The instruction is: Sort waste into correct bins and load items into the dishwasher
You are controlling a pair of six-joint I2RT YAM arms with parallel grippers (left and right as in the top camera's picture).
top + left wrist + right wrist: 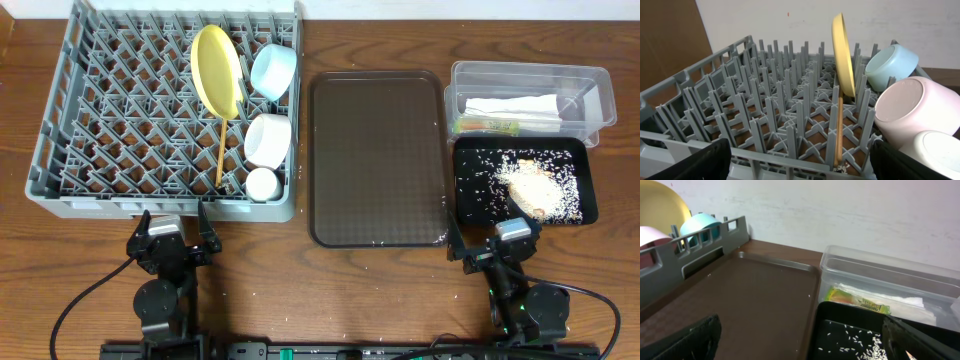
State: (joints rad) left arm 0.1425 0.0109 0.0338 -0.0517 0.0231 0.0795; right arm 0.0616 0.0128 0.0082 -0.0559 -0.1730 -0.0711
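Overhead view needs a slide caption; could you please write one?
Loaded dish rack; white paper and wrapper in clear tub, rice in black tray.

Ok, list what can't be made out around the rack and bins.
- Chopsticks: overhead and left wrist show one thin stick shape. The yellow plate covers its top, so one or two is unclear.
- Snack wrapper: overhead and right wrist, print too small to read.
- Pale lump in the black tray: overhead, too blurred to identify.
- Small white cup: left wrist, cut off by the frame edge.
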